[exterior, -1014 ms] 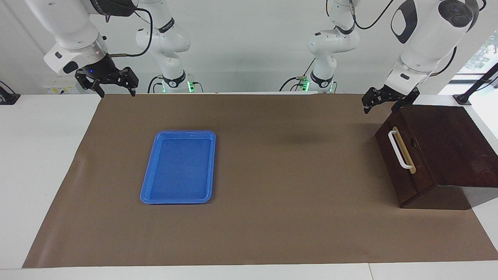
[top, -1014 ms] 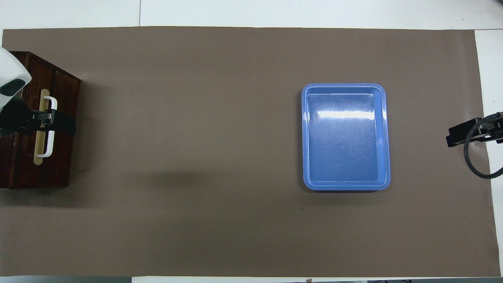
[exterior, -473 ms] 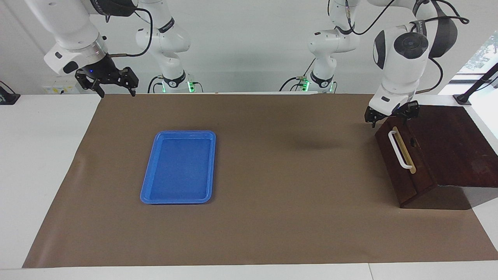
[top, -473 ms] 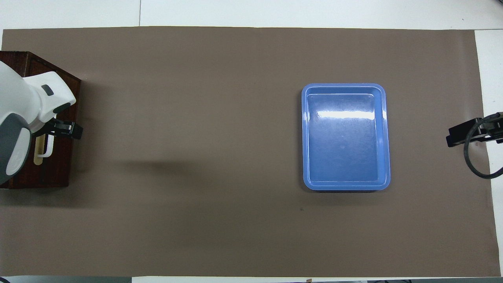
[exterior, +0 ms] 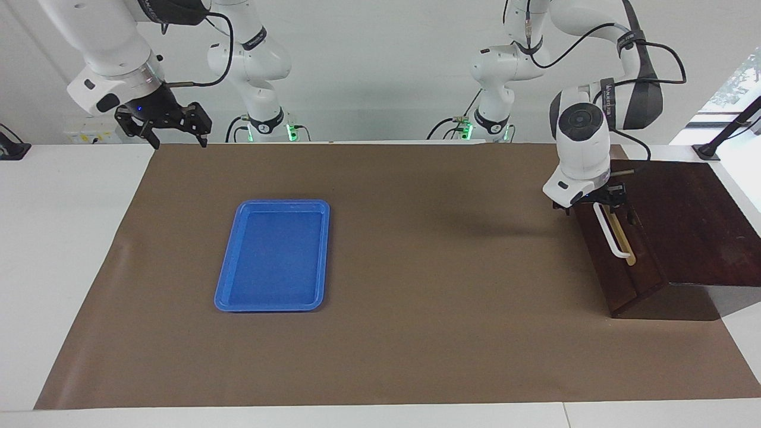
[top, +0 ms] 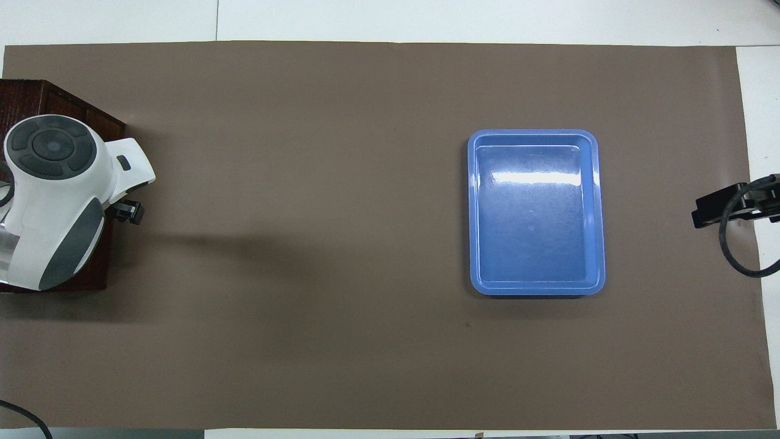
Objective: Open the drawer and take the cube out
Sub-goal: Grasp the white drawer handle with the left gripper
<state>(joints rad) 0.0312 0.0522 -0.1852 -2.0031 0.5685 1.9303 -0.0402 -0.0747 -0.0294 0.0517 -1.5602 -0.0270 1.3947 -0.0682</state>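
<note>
The left hand (exterior: 600,201), open and empty, is hovering over the white handle's (exterior: 611,236) middle on the shut drawer (exterior: 618,261), risking an off-centre grip slipping off.

"What colours stand out?"

"A plain bright blue tray (exterior: 272,255) on a plain brown paper sheet (exterior: 416,333), over a white bench (exterior: 53,238)."

"And the drawer (exterior: 618,261)?"

"Dark brown wood, with a white bar handle (exterior: 611,235) and a tan strip (exterior: 625,241) on its front. The arms are white with grey patches, and both grippers are black."
</note>
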